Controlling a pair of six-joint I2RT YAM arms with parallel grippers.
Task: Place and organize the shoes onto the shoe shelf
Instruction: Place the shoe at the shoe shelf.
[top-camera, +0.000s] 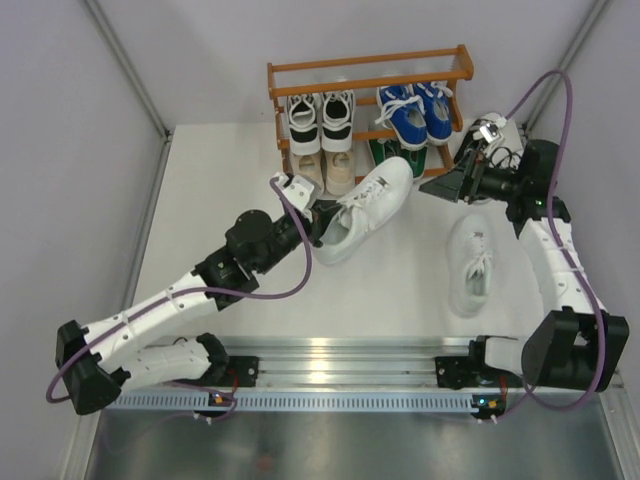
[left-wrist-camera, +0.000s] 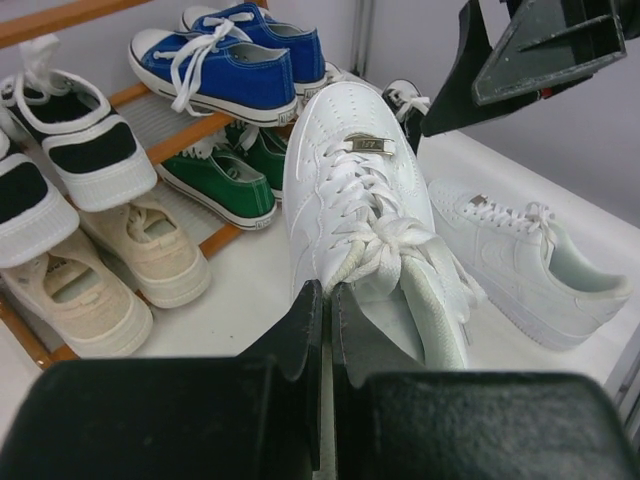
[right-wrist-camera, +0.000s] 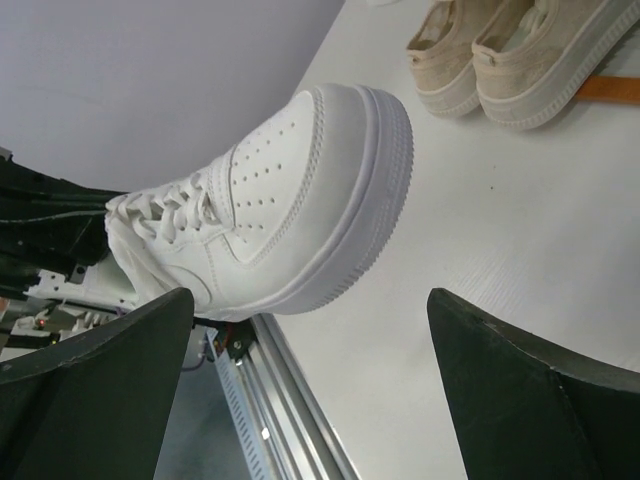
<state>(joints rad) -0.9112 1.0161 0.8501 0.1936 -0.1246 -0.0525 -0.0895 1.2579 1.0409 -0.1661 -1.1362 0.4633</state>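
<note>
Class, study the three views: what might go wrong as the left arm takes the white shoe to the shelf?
1. The left gripper pinches the white shoe only at its opening's edge; it may slip or swing.
2. The open right gripper hovers near the right end of the shelf, so the arms may collide.

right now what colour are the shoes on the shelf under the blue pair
Green shoes, white soles; left wrist view best.

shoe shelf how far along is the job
Done: black, blue, beige and green pairs sit on the shoe shelf. In hand: left pincer shut on one white sneaker. Left: the other white sneaker on the table, plus two black shoes right of the shelf.
</note>
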